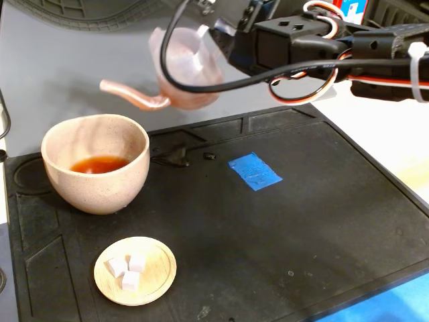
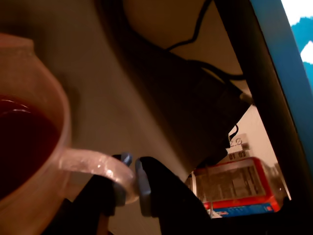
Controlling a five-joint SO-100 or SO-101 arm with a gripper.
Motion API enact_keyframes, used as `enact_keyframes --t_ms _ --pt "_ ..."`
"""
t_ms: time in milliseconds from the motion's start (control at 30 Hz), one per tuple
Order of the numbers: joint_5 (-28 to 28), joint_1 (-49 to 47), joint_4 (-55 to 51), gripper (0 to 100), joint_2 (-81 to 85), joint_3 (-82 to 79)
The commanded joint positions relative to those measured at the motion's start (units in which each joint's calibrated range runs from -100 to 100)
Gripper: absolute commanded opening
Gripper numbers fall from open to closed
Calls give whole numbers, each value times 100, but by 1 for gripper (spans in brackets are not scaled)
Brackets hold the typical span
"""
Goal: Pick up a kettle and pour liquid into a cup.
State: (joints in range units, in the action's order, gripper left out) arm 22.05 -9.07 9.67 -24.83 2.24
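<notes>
The translucent pinkish kettle (image 1: 188, 70) hangs in the air above the mat, tilted, its long spout (image 1: 131, 94) pointing left and slightly up, just right of and above the cup. My gripper (image 1: 218, 33) is shut on the kettle's pale loop handle (image 2: 105, 166); in the wrist view (image 2: 132, 183) the fingers pinch the loop. The kettle (image 2: 29, 147) there holds dark reddish liquid (image 2: 19, 142). The beige-pink speckled cup (image 1: 95, 171) stands at the mat's left and holds reddish-brown liquid (image 1: 99, 164). No stream shows at the spout tip.
A small wooden dish (image 1: 135, 270) with three white cubes lies in front of the cup. A blue tape patch (image 1: 254, 171) sits mid-mat on the black mat (image 1: 301, 228). Cables loop off the arm above the kettle.
</notes>
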Motion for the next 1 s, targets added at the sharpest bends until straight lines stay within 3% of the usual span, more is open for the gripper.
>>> enact_keyframes --t_ms 0,233,400,667,800,967 --pt "206 112 23 1 85 384" --pt "510 424 -781 1 691 112" --pt "678 705 -799 1 1570 -1358" --pt "768 896 -790 1 1672 -2021" --pt "720 896 256 1 1194 -2384" --pt "715 896 421 1 921 -2402"
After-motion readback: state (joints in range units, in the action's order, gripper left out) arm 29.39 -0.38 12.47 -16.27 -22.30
